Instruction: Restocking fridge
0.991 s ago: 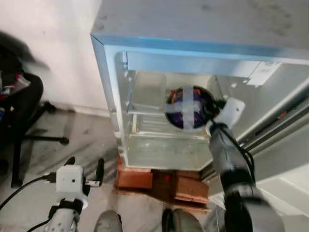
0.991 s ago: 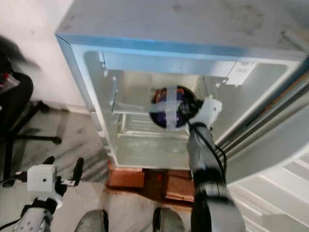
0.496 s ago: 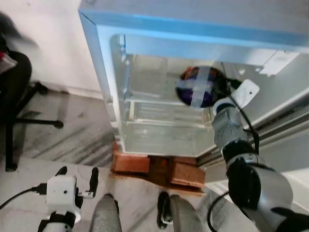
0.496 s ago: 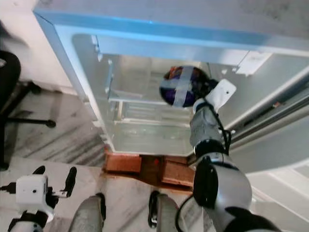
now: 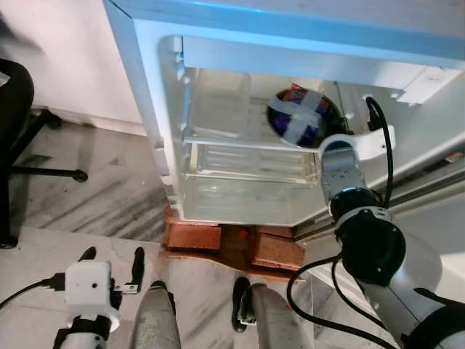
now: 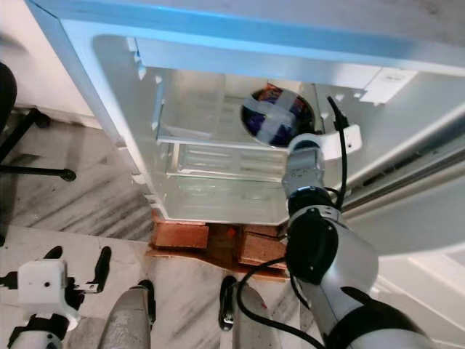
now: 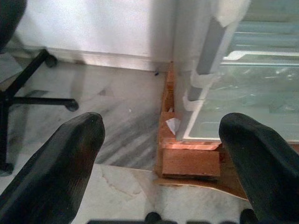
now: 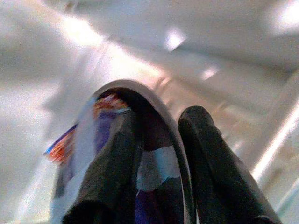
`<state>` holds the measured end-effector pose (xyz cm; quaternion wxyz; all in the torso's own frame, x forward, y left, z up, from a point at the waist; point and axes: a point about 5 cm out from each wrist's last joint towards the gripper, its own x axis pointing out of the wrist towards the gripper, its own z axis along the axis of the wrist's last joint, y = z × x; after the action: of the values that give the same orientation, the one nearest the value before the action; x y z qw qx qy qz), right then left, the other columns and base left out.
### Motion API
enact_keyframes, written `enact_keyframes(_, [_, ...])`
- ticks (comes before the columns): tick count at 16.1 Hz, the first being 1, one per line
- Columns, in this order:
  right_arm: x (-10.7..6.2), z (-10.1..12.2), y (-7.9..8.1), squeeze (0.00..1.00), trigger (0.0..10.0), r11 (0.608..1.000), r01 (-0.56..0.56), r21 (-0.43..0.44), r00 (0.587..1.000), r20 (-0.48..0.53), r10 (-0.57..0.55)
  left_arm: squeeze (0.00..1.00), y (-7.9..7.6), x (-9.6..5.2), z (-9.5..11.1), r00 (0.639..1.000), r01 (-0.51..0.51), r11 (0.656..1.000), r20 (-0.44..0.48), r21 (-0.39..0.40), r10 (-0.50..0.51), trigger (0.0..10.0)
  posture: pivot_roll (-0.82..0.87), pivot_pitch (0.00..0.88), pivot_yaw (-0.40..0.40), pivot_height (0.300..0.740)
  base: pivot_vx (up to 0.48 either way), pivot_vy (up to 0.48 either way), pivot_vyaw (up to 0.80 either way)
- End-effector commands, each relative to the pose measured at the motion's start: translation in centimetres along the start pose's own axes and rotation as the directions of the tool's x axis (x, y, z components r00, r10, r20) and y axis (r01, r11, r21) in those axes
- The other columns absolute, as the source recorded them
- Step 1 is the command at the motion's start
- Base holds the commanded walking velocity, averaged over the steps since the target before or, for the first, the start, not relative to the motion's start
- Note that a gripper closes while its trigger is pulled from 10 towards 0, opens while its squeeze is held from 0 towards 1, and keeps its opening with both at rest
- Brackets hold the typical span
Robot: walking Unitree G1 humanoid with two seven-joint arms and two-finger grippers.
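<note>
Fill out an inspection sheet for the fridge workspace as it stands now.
Surface: open fridge with a glass shelf, standing on wooden blocks.
Job's things: dark bowl crossed with pale tape, held inside the fridge at upper shelf level, colourful packets showing inside it.
Clutter: clear container on the shelf at the left.
Grippers: right gripper shut on the bowl's rim, one finger inside and one outside; left gripper open, hanging low over the floor.
Cables: black cable looped at the right wrist; another runs from the left wrist.
Surroundings: marble floor, black chair base, white wall.
</note>
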<state>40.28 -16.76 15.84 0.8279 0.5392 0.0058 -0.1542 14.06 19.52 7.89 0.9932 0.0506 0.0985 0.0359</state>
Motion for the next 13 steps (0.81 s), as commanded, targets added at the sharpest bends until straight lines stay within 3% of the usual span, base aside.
enact_keyframes(1, [-0.2, -1.5, 0.7, 1.0, 10.0, 0.996, -0.068, 0.053, 0.995, -0.072, 0.072, 0.0, 0.0, -0.5, -0.7, 0.999, -0.016, 1.0, -0.036, -0.004, 0.016, 10.0, 0.34, 0.35, -0.138, 0.74, 0.0, 0.0, 0.0])
enact_keyframes(4, [-0.6, -2.7, 1.4, 1.0, 10.0, 0.982, -0.151, 0.11, 0.979, -0.121, 0.164, 0.0, -0.6, 0.5, -0.4, 1.0, -0.002, 1.0, -0.019, -0.013, 0.001, 10.0, 0.32, 0.338, -0.136, 0.74, 0.0, 0.0, 0.0])
enact_keyframes(7, [-0.7, -2.7, 0.2, 1.0, 10.0, 0.98, -0.188, -0.068, 0.975, -0.133, 0.178, 0.0, -0.2, 1.2, -0.3, 1.0, -0.009, 1.0, -0.007, -0.007, 0.009, 10.0, 0.32, 0.32, -0.141, 0.74, 0.0, 0.0, 0.0])
enact_keyframes(9, [-0.6, -1.5, -0.6, 1.0, 10.0, 0.957, -0.194, -0.215, 0.979, -0.099, 0.176, 0.0, -0.1, 1.8, -0.3, 1.0, -0.021, 1.0, 0.004, -0.006, 0.021, 10.0, 0.31, 0.309, -0.144, 0.74, 0.0, 0.0, 0.0])
enact_keyframes(13, [-0.4, 0.0, -0.7, 1.0, 10.0, 0.9, -0.239, -0.365, 0.971, -0.07, 0.23, 0.0, -0.1, 2.7, 0.0, 0.999, -0.025, 1.0, 0.021, -0.007, 0.025, 10.0, 0.29, 0.292, -0.145, 0.74, 0.0, 0.0, 0.0])
